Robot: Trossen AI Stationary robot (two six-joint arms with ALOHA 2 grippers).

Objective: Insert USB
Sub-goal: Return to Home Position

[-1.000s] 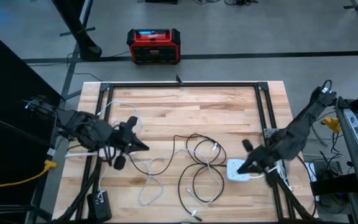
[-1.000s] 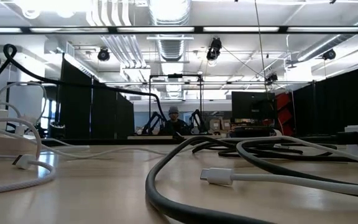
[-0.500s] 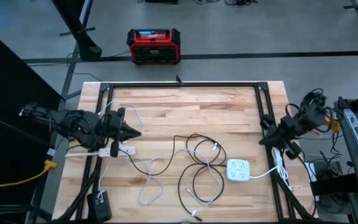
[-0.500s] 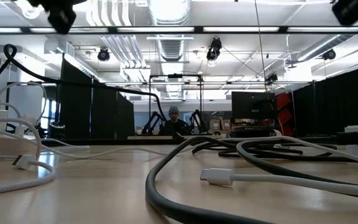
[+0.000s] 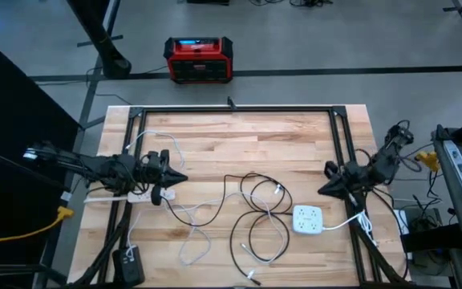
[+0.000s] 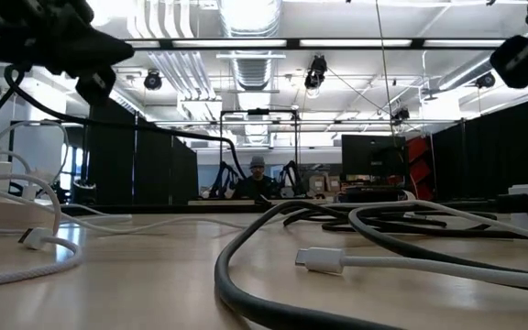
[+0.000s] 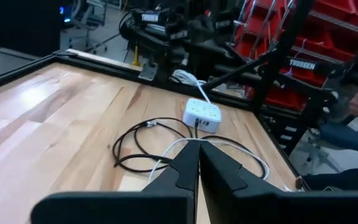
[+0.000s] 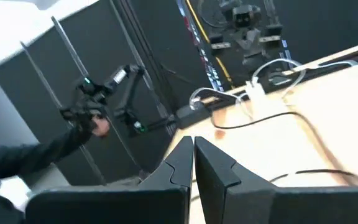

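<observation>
A white multi-port power hub [image 5: 308,219] lies flat near the table's right near corner, also seen in the left wrist view [image 7: 202,114]. Black cable loops [image 5: 257,210] and white cables [image 5: 189,233] sprawl over the middle of the table. A white USB plug [image 6: 319,260] lies loose on the wood. My left gripper [image 5: 180,178] hovers shut over the left part of the table, its fingertips [image 7: 199,157] together. My right gripper [image 5: 324,191] hangs shut above the right edge, just beyond the hub on its far side, holding nothing.
A black metal frame [image 5: 231,110] borders the table. A white power strip [image 5: 139,195] lies at the left edge. A red and black box [image 5: 198,59] sits on the floor beyond the far edge. A person [image 6: 257,165] sits far behind the table.
My right gripper has moved away from over the white hub, swung toward the table's right far side, then come back a little toward the hub. The hub has stayed where it was. My left gripper has shifted slightly toward the far edge and stays shut.
</observation>
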